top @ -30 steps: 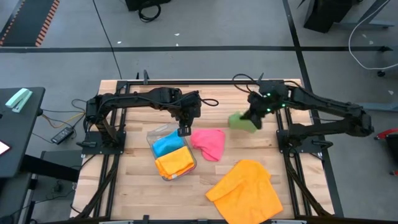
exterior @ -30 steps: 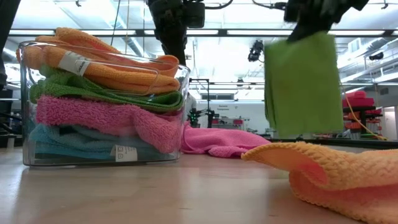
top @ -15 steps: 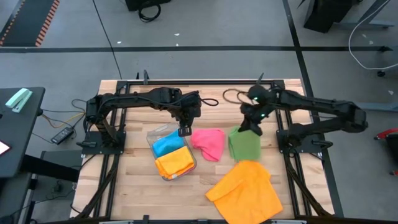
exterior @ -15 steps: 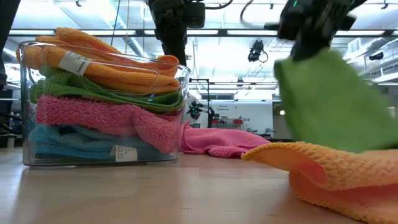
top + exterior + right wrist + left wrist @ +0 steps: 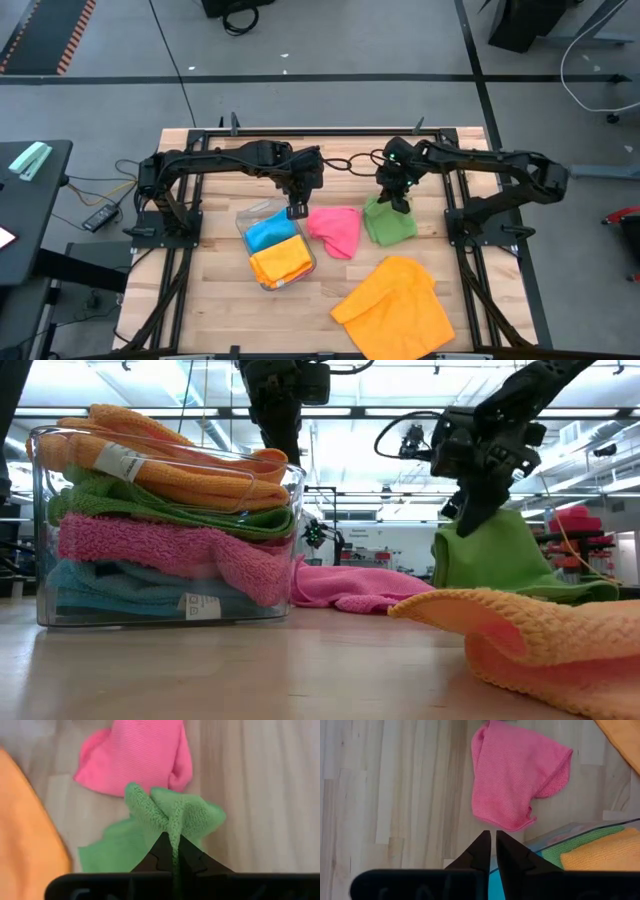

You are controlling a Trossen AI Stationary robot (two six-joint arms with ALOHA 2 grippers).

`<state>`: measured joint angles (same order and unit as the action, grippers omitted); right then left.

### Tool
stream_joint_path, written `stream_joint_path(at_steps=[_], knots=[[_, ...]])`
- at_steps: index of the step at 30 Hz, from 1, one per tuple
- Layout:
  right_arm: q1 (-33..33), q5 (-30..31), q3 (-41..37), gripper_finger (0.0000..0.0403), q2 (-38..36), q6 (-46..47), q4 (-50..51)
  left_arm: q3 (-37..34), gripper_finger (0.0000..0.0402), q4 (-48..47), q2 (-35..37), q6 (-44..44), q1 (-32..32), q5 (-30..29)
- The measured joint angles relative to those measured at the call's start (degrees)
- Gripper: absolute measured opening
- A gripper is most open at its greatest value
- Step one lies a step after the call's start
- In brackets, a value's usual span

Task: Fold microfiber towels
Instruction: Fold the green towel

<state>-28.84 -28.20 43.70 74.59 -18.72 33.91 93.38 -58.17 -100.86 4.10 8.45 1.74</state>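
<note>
**Green towel pinched at its peak, draping onto the worktop**

Right gripper [image 5: 170, 851] has its fingers pressed together on a fold of the green towel [image 5: 391, 222], and the cloth hangs limp below them: soft, light, no stiffness. A corner or hem looks the better hold. No clear long axis, just a crumpled heap beside the pink towel [image 5: 335, 230]. Left gripper [image 5: 490, 844] hovers, fingers nearly together, holding nothing

Nubby cloth towels [image 5: 390, 222]; matt wood table [image 5: 215, 300]; seemingly glossy plastic tray [image 5: 290, 490].
</note>
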Motion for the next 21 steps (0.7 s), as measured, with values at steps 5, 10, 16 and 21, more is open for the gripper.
stream_joint_path(at_steps=[5,10,16,21], knots=[[1.63,9.89,0.0,0.0003,-4.08,-5.22,-0.23,0.0,0.0035,-0.04,0.02,0.02,0.0,0.0],[2.09,20.23,0.07,0.0004,-7.52,-7.06,-2.12,0.0,0.0027,0.13,0.0,0.05,0.03,-0.02],[2.12,20.65,-2.1,0.001,-6.06,-5.61,-1.75,0.0,0.0029,1.01,0.0,-0.02,0.11,-0.02],[4.79,20.64,-3.79,0.0012,-5.53,-4.82,-1.71,0.0,0.0034,0.98,0.0,-0.73,0.07,-0.02]])
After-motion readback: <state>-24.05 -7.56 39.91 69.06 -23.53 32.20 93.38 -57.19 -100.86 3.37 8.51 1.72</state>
